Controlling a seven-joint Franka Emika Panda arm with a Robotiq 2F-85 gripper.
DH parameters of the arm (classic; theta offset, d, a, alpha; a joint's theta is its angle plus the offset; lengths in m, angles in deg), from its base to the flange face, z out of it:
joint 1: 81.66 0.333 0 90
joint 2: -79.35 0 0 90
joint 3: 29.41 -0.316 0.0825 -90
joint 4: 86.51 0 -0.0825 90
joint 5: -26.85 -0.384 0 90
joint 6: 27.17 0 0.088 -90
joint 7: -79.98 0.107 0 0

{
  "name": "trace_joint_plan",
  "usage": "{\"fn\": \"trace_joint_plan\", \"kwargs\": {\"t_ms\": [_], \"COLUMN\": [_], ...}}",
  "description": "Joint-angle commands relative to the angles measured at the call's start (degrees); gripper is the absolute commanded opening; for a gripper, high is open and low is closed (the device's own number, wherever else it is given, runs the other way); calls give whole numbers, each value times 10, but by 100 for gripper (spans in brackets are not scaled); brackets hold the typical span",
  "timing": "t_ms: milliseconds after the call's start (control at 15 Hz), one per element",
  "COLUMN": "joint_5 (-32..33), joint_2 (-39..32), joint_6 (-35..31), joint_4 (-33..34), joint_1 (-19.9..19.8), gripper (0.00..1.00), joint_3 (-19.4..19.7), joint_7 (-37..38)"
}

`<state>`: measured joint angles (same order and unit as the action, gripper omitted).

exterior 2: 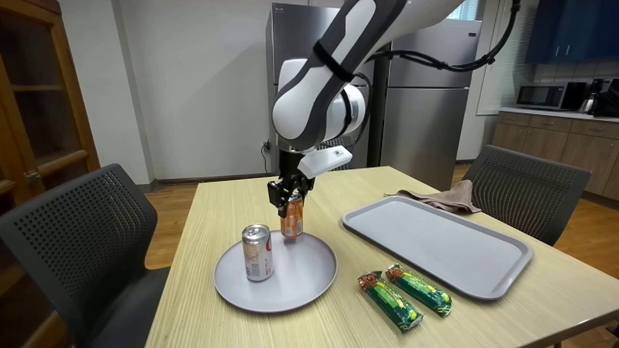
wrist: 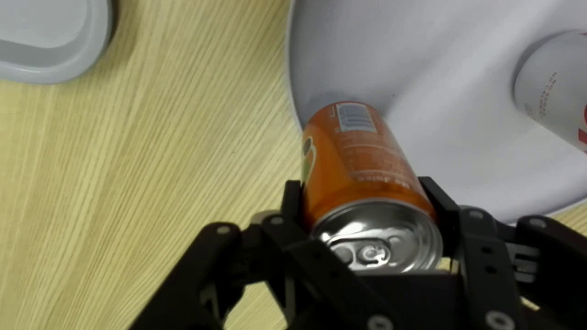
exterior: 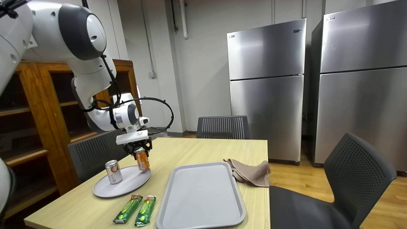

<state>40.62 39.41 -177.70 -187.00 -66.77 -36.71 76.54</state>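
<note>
An orange can [wrist: 357, 151] stands between the fingers of my gripper [wrist: 360, 195], which press on both sides of it near its top. In the wrist view the silver lid with its pull tab faces the camera. The base of the can is at the edge of a round grey plate [exterior 2: 309, 285]; whether it rests there or hangs just above, I cannot tell. On the same plate a silver-white can [exterior 2: 257, 256] stands upright, apart from my gripper. Both exterior views show the orange can [exterior: 142, 160] below the gripper, close to upright.
A grey rectangular tray [exterior: 202, 194] lies on the wooden table [exterior 2: 232, 203] beside the plate. Two green wrapped bars [exterior 2: 394, 299] lie between plate and tray. A brown cloth [exterior: 249, 171] is bunched beyond the tray. Dark chairs [exterior 2: 111, 232] stand around the table.
</note>
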Motion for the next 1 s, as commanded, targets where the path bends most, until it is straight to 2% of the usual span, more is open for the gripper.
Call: {"fn": "trace_joint_plan", "kwargs": {"t_ms": [0,933], "joint_5": [-18,-85], "joint_2": [49,153], "joint_6": [-9,-29], "joint_4": [-39,-154], "joint_1": [-26,-131], "gripper": [38,38], "joint_3": [-9,-9], "joint_7": [-28,-98]}}
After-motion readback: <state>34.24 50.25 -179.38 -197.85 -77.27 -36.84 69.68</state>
